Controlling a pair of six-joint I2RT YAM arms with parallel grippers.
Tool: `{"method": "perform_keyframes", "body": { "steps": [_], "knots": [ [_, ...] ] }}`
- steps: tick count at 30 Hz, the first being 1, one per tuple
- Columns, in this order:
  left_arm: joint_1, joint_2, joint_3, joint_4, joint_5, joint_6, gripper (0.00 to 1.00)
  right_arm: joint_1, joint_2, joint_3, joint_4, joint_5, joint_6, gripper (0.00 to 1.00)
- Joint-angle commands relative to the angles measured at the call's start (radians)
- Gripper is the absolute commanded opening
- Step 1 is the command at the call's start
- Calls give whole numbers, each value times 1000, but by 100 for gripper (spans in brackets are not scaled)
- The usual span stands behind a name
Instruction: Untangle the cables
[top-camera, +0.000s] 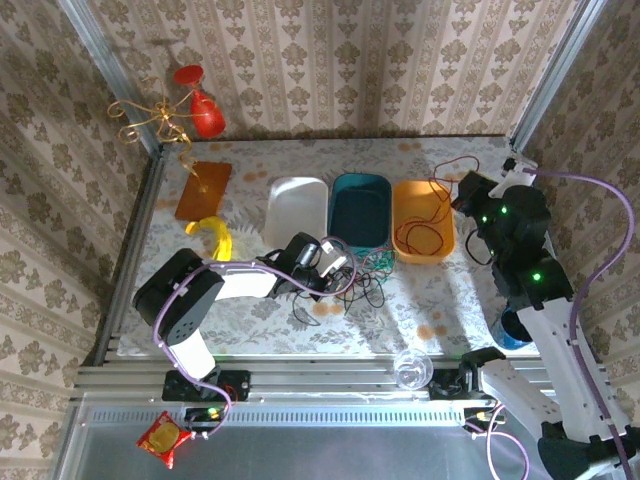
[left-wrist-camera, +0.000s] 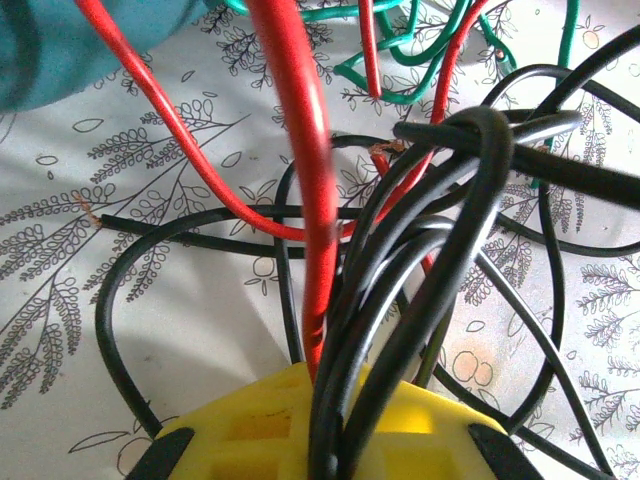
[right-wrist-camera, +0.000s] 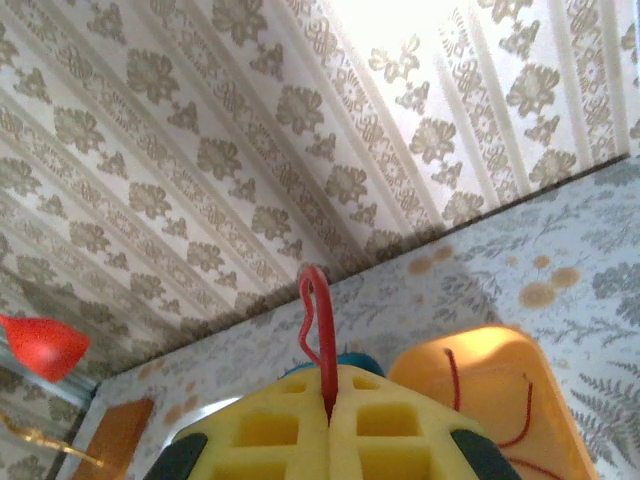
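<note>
Our left gripper (left-wrist-camera: 318, 415) is clamped on red and black strands of the cables (top-camera: 362, 276), which lie tangled on the surface (top-camera: 440, 300) just in front of the teal bin (top-camera: 360, 208). Our right gripper (right-wrist-camera: 328, 415) pinches a red cable (right-wrist-camera: 322, 325) above the orange bin (top-camera: 400, 225).

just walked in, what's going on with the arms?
Untangling job, partway. The left gripper is shut on a bunch of black and red cables in the tangle on the table. The right gripper pinches a single red cable beside the orange bin, which holds red cable. The pile is not yet separated.
</note>
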Motion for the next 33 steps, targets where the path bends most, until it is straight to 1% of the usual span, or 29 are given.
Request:
{"method": "perform_keyframes", "body": {
  "steps": [1, 3, 7, 10, 12, 17, 20, 23, 28, 30, 33],
  "knots": [
    [-11, 12, 19, -54, -20, -6, 0, -34, 50, 22, 59, 5, -20, 0],
    [-17, 12, 24, -60, -29, -4, 0, -53, 89, 17, 99, -14, -35, 0],
    [-24, 5, 21, -61, -50, -4, 0, -71, 187, 36, 100, -18, -54, 0],
    [-27, 5, 23, -62, -57, -4, 0, -76, 253, 33, 81, -76, -27, 0],
    [-29, 5, 24, -61, -60, -5, 0, -76, 275, 6, 100, -134, -2, 0],
    [-33, 7, 22, -58, -63, -4, 0, -76, 304, -67, 135, -216, 62, 0],
    [-35, 10, 22, -56, -62, -5, 0, -76, 341, -91, 97, -219, 87, 0],
    [-35, 8, 21, -58, -66, -2, 0, -76, 376, -130, 103, -252, 98, 0],
    [-35, 3, 18, -59, -74, -1, 0, -75, 437, -148, 110, -412, 88, 0],
    [-36, 3, 18, -60, -75, 0, 0, -71, 436, -148, 112, -453, 67, 0],
    [-37, 5, 19, -61, -75, 1, 0, -58, 383, -137, 95, -404, 36, 0]
  ]
}}
